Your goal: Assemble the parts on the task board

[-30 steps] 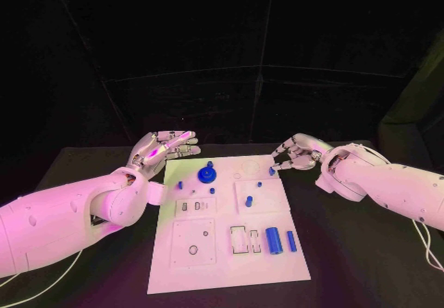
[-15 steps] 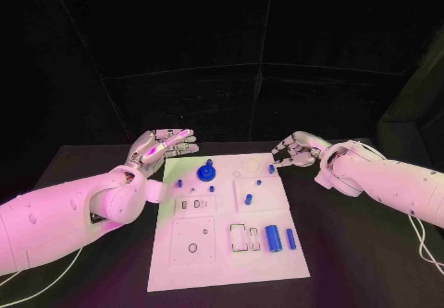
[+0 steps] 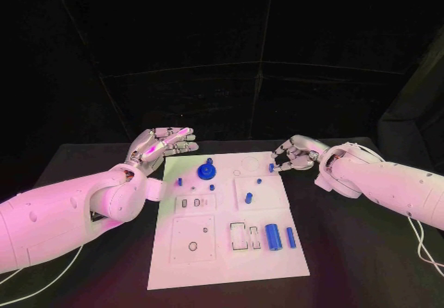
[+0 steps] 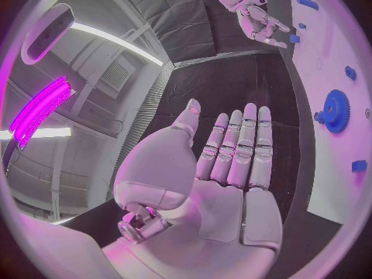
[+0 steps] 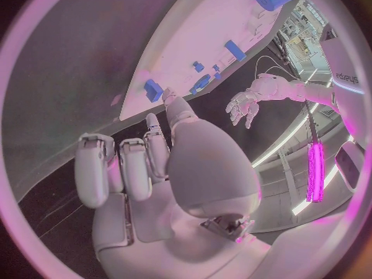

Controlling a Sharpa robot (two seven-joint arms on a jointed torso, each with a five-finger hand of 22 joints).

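Parts lie scattered over the task board [image 3: 222,256], a flat white plate with shallow cut-out recesses, set in the middle of the black table [image 3: 351,256]. A blue gear [image 3: 206,172] with a toothed rim stands near the board's far edge. A fat blue cylinder [image 3: 273,238] and a thin blue rod [image 3: 290,238] lie side by side toward the near right corner, and a short blue peg [image 3: 271,168] stands at the far right edge.

The right hand [image 3: 294,156] sits at that far right edge with its fingers curled in and their tips just beside the peg; whether they actually touch or pinch it I cannot tell. The left hand [image 3: 163,146] hovers off the far left corner, flat and spread, holding nothing.

The pieces look like smooth hard plastic, small against bulky metal fingers. My judgement is that the peg could tip or skid off the edge if a fingertip nudges it sideways rather than closing squarely, and a round part could slip out of the fingers.
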